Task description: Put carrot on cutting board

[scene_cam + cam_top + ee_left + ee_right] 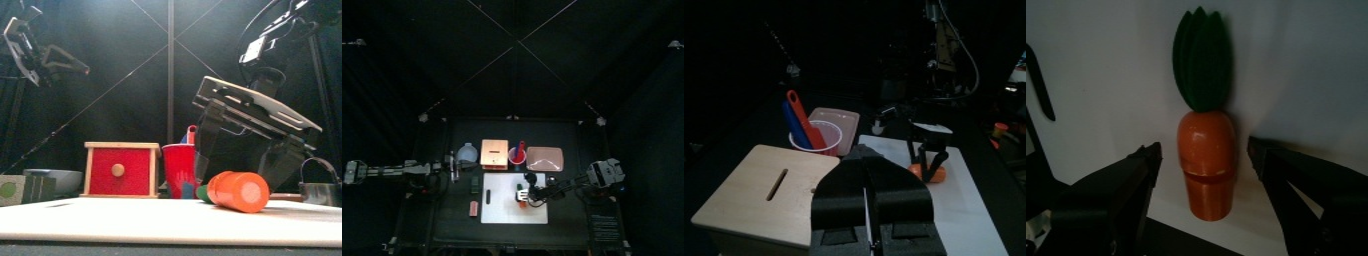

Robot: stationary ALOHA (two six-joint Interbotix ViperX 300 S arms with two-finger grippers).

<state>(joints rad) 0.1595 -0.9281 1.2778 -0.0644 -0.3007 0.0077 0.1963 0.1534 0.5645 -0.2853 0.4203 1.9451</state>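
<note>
Carrot: the orange toy carrot with dark green leaves lies flat on the white cutting board; in the front view its round orange end faces the camera.
Right gripper: the right gripper hangs over the carrot, jaws spread wide on either side of the orange body with a gap on each side, grasping nothing; from above it sits over the board's right part.
Left gripper: the left gripper is held off the table at the left side; jaws pressed together, empty.
Cutting board: lies at the table's front middle, bare apart from the carrot and a small dark stick-like object on its left part.
Wooden box: a box with a red knobbed face stands behind the board.
Red cup: the cup, holding a blue utensil, stands just beside the box.
</note>
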